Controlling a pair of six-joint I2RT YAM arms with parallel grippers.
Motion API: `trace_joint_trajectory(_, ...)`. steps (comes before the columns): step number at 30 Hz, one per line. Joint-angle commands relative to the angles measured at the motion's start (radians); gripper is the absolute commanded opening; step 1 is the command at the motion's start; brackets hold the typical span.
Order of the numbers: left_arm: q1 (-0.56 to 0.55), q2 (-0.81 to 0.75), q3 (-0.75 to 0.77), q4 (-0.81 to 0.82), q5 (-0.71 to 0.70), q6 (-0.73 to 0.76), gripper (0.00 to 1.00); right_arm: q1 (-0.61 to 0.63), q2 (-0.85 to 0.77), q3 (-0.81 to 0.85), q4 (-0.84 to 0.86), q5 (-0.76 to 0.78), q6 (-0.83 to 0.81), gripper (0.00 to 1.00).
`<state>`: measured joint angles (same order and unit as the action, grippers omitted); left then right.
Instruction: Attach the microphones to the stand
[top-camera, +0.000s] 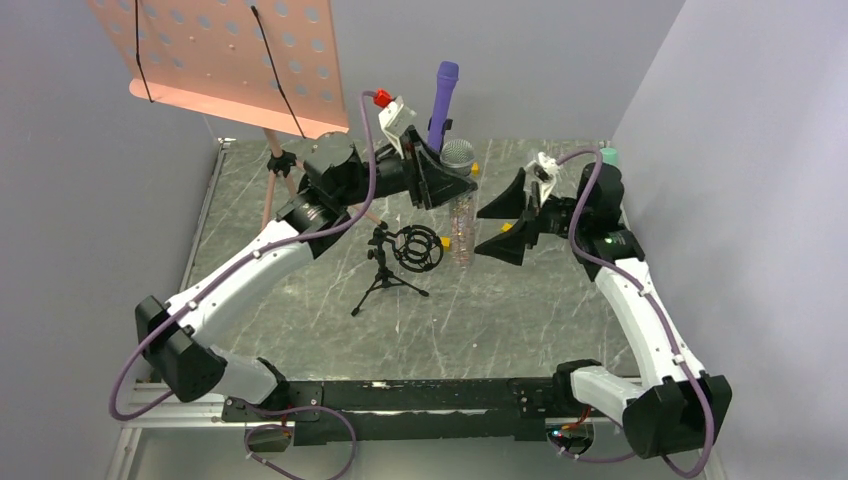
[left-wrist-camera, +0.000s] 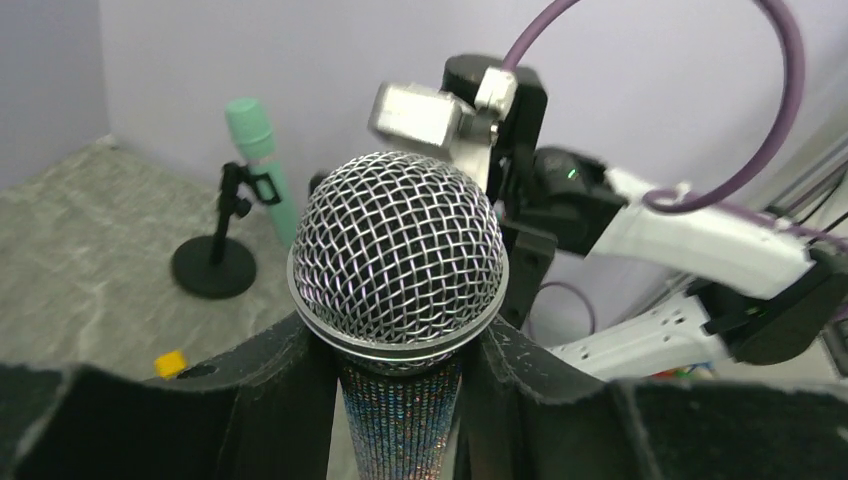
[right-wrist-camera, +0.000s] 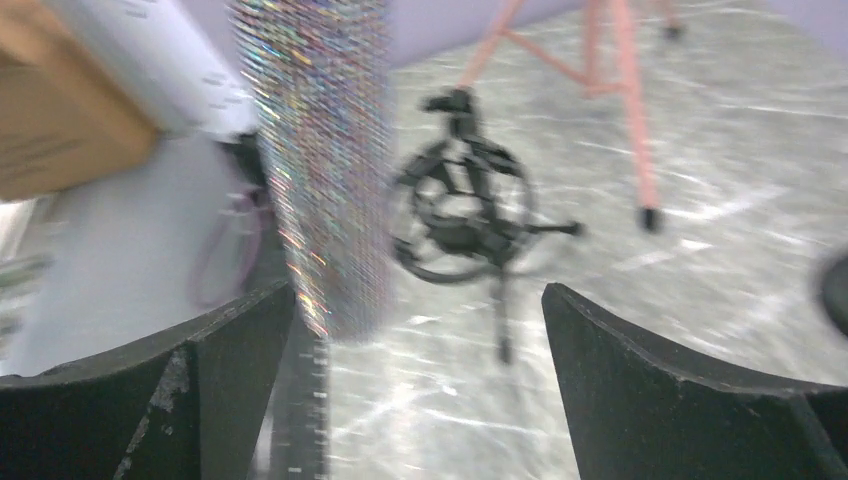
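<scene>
My left gripper (top-camera: 448, 184) (left-wrist-camera: 400, 420) is shut on the glittery copper microphone (top-camera: 461, 222) (left-wrist-camera: 398, 262), gripping just under its silver mesh head. The mic hangs upright above the table. To its right, my right gripper (top-camera: 503, 222) (right-wrist-camera: 420, 380) stands wide open, with the glittery body (right-wrist-camera: 322, 150) close to its left finger (right-wrist-camera: 235, 375). The black tripod stand with its ring mount (top-camera: 414, 250) (right-wrist-camera: 462, 215) sits below, to the left of the mic. The purple microphone (top-camera: 442, 100) stands upright at the back. The mint green microphone (left-wrist-camera: 260, 155) (top-camera: 609, 156) rests in a round-based stand (left-wrist-camera: 212, 266).
A pink music stand (top-camera: 230, 60) rises at the back left, its legs (right-wrist-camera: 630, 110) on the grey table. A small yellow cube (left-wrist-camera: 170, 362) lies on the table (top-camera: 500, 310). Walls close in on the left, back and right.
</scene>
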<state>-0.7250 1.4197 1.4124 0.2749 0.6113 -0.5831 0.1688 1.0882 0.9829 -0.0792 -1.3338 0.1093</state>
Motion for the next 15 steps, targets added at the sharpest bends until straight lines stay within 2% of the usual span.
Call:
trace_joint_trajectory(1,0.006,-0.147,0.075,-0.259,-0.054,0.277,0.0,-0.11,-0.046,0.013,-0.33,0.181,-0.486,1.0)
trace_joint_trajectory(5,0.006,-0.192,0.127,-0.493,-0.09,0.431,0.0,-0.272,-0.101,-0.201,-0.117,0.129,-0.411,1.0)
trace_joint_trajectory(7,0.006,-0.202,0.142,-0.555,-0.112,0.48,0.0,-0.314,-0.123,-0.21,-0.164,0.108,-0.457,1.0)
trace_joint_trajectory(10,0.006,-0.22,0.128,-0.563,-0.149,0.525,0.0,-0.325,-0.131,-0.219,-0.15,0.065,-0.447,1.0)
trace_joint_trajectory(15,0.006,-0.225,0.097,-0.481,-0.165,0.531,0.0,-0.325,-0.119,-0.212,-0.18,0.122,-0.486,1.0)
